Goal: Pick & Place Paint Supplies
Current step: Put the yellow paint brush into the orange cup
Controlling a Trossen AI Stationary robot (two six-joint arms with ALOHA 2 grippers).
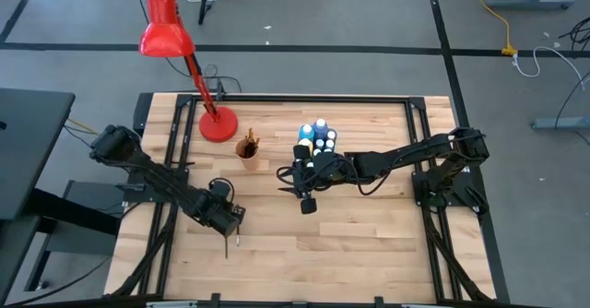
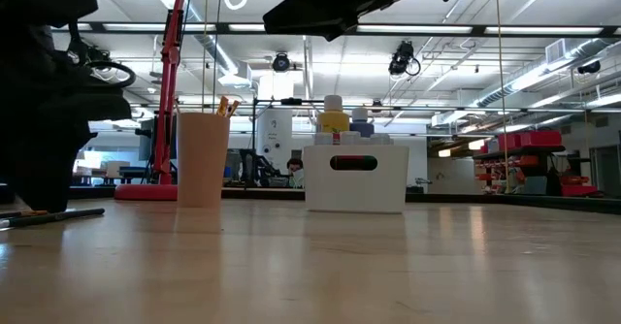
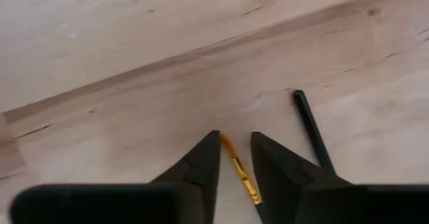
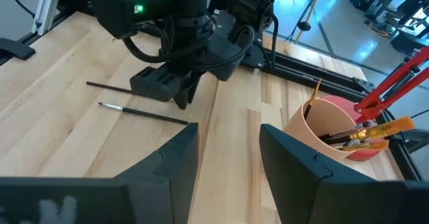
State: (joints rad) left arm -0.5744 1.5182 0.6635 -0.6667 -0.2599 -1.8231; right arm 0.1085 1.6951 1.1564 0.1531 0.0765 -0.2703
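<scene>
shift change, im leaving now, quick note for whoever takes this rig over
Left tool: open, low over the table, straddling a brush; a second brush lies beside it.
Right tool: open, empty, mid-table, beside the white bin.
Done: paint bottles stand in the bin; some brushes are in the cup.
Left: grab both loose brushes; they probably belong in the cup.

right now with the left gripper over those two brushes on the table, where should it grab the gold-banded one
Grip the gold-banded brush on its thin shaft, coming straight down from above. It lies flat on the table, already between the left gripper's open fingers, so closing across the shaft should work. The second, dark brush lies apart beside it, so keep the fingers clear of it.
</scene>
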